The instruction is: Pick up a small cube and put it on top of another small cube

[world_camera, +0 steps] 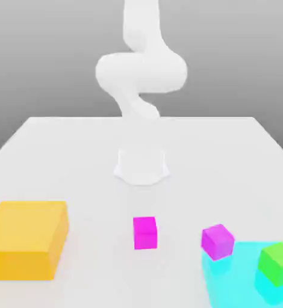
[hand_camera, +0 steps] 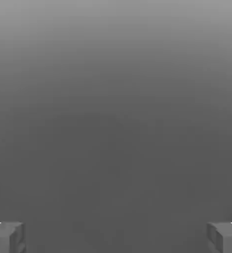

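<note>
The fingers stand wide apart with nothing between them, so the gripper is empty. The arm rises at the far side of the table, well away from every block.

In the exterior view the pink cube sits alone near the middle front of the table. The violet cube is to its right, at the edge of a cyan patch where a green cube rests. An orange block lies well to the left.

The pink cube looks rigid, light and smooth-faced; it probably wants a square pinch across two opposite side faces, centred, so it does not twist or slip.
</note>
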`<state>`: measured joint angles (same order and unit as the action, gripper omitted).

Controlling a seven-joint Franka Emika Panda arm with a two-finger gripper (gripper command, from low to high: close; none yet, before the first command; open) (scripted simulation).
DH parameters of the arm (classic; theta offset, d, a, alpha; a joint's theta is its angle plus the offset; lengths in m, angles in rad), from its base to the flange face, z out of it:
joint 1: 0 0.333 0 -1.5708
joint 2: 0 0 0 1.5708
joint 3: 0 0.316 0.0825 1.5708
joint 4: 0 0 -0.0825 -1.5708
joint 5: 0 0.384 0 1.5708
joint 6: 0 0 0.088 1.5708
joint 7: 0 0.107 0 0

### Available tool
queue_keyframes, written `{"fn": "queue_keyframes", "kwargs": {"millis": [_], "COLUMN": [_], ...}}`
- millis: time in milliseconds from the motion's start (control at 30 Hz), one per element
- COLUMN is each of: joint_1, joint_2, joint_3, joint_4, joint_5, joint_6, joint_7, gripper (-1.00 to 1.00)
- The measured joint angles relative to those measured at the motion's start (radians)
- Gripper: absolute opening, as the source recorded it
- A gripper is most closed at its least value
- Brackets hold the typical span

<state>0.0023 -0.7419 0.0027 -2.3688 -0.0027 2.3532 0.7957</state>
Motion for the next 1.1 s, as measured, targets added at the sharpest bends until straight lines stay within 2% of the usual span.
{"fn": "queue_keyframes", "kwargs": {"millis": [433,567,667,833,867,1100], "joint_1": [0.016,0.022,0.024,0.021,0.019,0.019], "joint_2": [0.378,0.556,0.739,0.930,0.950,0.948], "joint_3": [-0.001,-0.005,-0.011,-0.012,-0.011,-0.012], "joint_4": [-0.436,-0.579,-0.604,-0.580,-0.577,-0.577], "joint_5": [-0.008,-0.007,-0.029,-0.042,-0.042,-0.047], "joint_6": [0.336,0.482,0.626,0.784,0.801,0.799], "joint_7": [-0.035,-0.051,-0.039,-0.031,-0.032,-0.027], "gripper": [0.00,0.00,0.00,0.00,-1.00,-1.00]}}
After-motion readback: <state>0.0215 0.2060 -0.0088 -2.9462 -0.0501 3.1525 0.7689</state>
